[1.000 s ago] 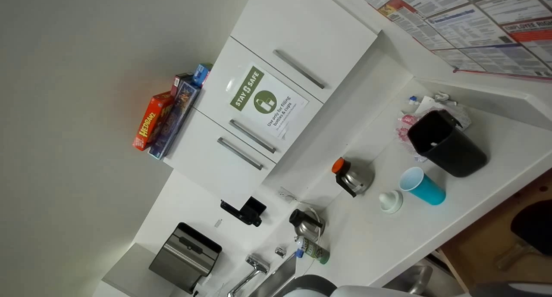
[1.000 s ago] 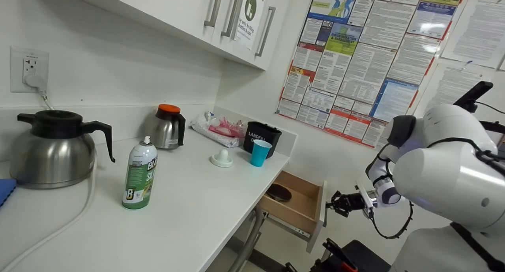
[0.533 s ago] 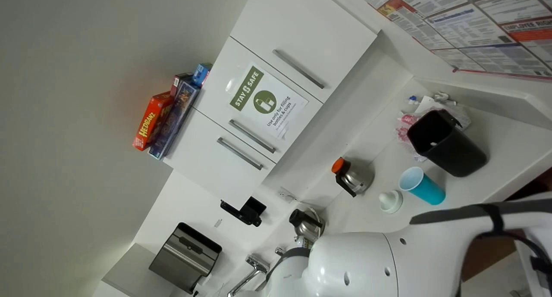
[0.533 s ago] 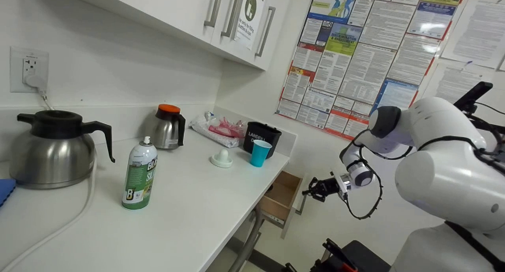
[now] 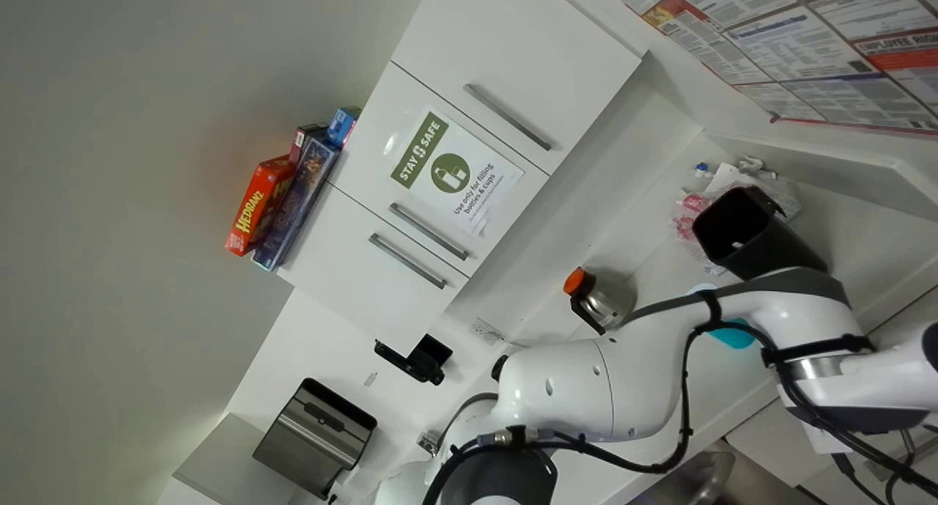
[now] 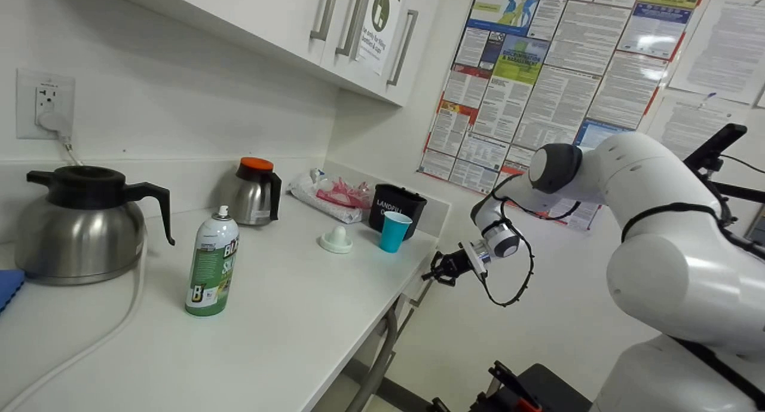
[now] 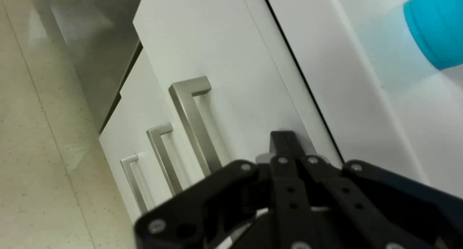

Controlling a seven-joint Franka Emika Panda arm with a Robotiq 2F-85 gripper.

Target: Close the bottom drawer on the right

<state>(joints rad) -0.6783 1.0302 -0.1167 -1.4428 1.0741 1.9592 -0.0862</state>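
Black hand (image 7: 287,142) near drawer edge (image 7: 284,61), floor (image 7: 32,151) below

In an exterior view, smooth white finish with low sheen across the tabletop (image 6: 281,328). Near the back edge, brushed metal for the large carafe (image 6: 83,238), with black plastic at lid (image 6: 89,185) and handle (image 6: 152,192); brushed metal likewise for the small carafe (image 6: 250,203), with orange plastic top (image 6: 256,163). Between back and front edges, printed coating with slight sheen on the spray can (image 6: 212,268). At the far back corner, thin, crinkled plastic for the pink bag (image 6: 346,195). Toward the far front corner, smooth blue plastic for the cup (image 6: 394,232), matt black plastic for the bin (image 6: 378,217). Beyond the front edge, glossy white shell on the robot arm (image 6: 648,268). In the wrist view, below the front edge, smooth satin white on the drawer fronts (image 7: 224,57), brushed metal on the drawer handles (image 7: 194,122); matt black on the gripper (image 7: 287,144).
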